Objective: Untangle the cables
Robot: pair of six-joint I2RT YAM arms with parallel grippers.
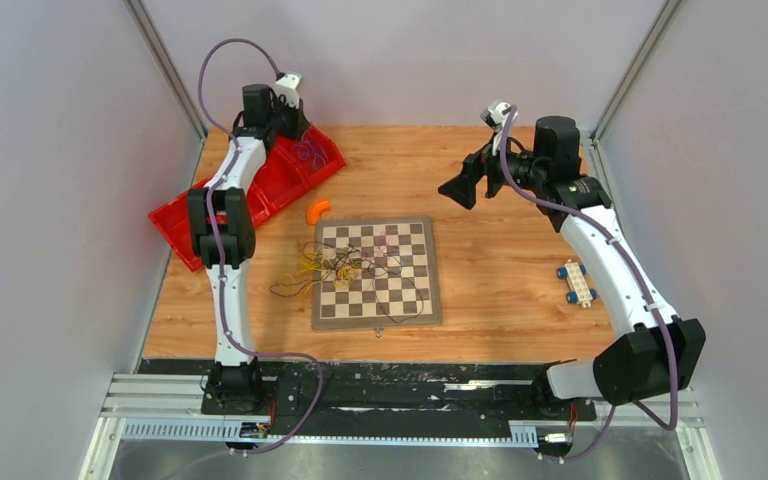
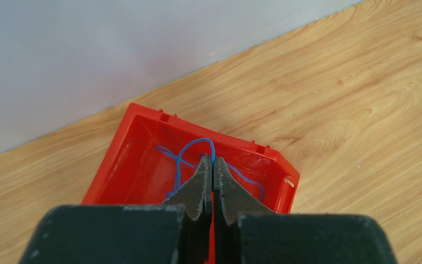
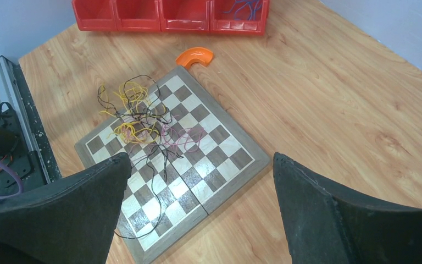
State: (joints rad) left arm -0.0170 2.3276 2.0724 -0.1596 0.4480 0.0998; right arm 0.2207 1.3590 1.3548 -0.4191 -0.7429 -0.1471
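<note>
A tangle of thin yellow, black and pink cables [image 1: 345, 268] lies on the left part of the chessboard [image 1: 410, 290]; the right wrist view shows this tangle [image 3: 140, 124] too. My left gripper [image 2: 213, 159] is shut on a thin blue cable [image 2: 189, 146]. The cable loops down into the end compartment of the red bin [image 2: 198, 124]. The top view puts that left gripper [image 1: 295, 120] at the back left. My right gripper [image 1: 465, 185] hangs open above the table right of the board. Its fingers [image 3: 88, 203] hold nothing.
The red bin row [image 1: 260, 195] lies slanted at the back left. An orange curved piece [image 1: 317, 210] sits between bin and board. A blue and white toy block [image 1: 577, 283] lies near the right arm. Walls close in the table on three sides.
</note>
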